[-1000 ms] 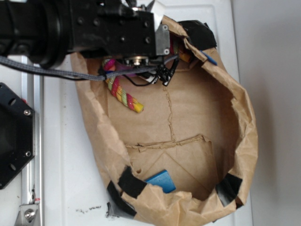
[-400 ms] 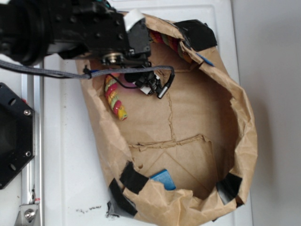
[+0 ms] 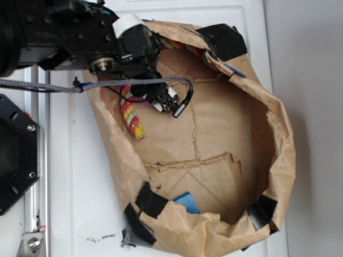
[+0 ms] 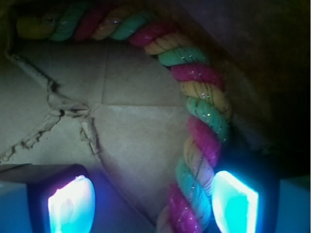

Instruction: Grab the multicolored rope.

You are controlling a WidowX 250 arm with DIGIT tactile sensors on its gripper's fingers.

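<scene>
Approach step: the jaws stand wide apart, holding nothing; the multicolored rope [image 4: 201,121] runs inside the right finger toward 5 o'clock; next, centre and close

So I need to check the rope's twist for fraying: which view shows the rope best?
The wrist view: the rope fills the frame, curving along the bag wall, its strands distinct, down between the gripper fingers. The exterior view shows only a short end below the arm and a stretch by the bag's back rim; the rest is hidden.
</scene>
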